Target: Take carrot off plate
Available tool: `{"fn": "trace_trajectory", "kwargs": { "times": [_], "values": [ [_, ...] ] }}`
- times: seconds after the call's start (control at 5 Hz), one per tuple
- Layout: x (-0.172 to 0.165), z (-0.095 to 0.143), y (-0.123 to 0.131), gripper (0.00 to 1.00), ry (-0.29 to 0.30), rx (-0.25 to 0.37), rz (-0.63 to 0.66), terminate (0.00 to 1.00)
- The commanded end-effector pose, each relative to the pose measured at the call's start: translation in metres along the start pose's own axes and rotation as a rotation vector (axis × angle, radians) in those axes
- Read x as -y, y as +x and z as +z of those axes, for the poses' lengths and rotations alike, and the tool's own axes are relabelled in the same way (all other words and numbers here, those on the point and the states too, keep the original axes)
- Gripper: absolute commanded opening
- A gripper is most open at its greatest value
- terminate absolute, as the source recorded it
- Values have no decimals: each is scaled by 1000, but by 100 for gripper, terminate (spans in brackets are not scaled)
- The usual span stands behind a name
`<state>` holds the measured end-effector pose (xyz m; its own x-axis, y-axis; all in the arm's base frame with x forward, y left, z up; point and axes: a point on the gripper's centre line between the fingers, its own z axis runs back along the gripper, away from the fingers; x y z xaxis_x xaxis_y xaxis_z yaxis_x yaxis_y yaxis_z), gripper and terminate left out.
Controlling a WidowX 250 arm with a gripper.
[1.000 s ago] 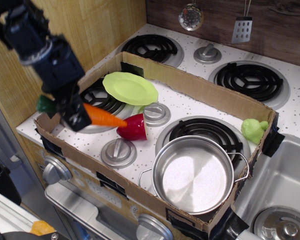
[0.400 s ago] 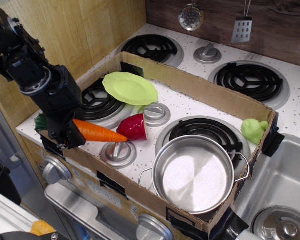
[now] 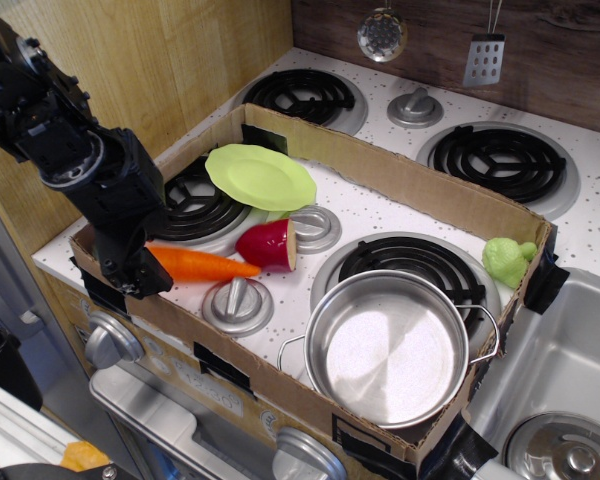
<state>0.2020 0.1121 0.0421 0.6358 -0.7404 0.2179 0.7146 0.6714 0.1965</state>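
The orange carrot (image 3: 202, 265) lies nearly flat at the front left of the cardboard box, with its tip against the dark red toy vegetable (image 3: 268, 245). Its green top is hidden behind my gripper (image 3: 137, 272), which is shut on that end, low over the box's front left corner. The pale yellow-green plate (image 3: 260, 177) sits apart, further back, resting over the left burner (image 3: 195, 205) with nothing on it.
A cardboard box wall (image 3: 400, 175) rings the work area. Inside are a steel pot (image 3: 390, 350) at the front right, grey knob discs (image 3: 238, 305) (image 3: 313, 227), a burner (image 3: 410, 265) and a green toy (image 3: 508, 260). A sink (image 3: 560, 370) is on the right.
My gripper has come down and forward from above the left burner to the front left corner with the carrot, which now lies lower. The red vegetable was nudged and turned.
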Motion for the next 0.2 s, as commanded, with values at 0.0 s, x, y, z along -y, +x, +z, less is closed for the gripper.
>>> {"fn": "trace_trajectory", "kwargs": {
  "times": [0.0],
  "values": [
    [-18, 32, 17, 100, 55, -88, -48, 100]
  ]
}}
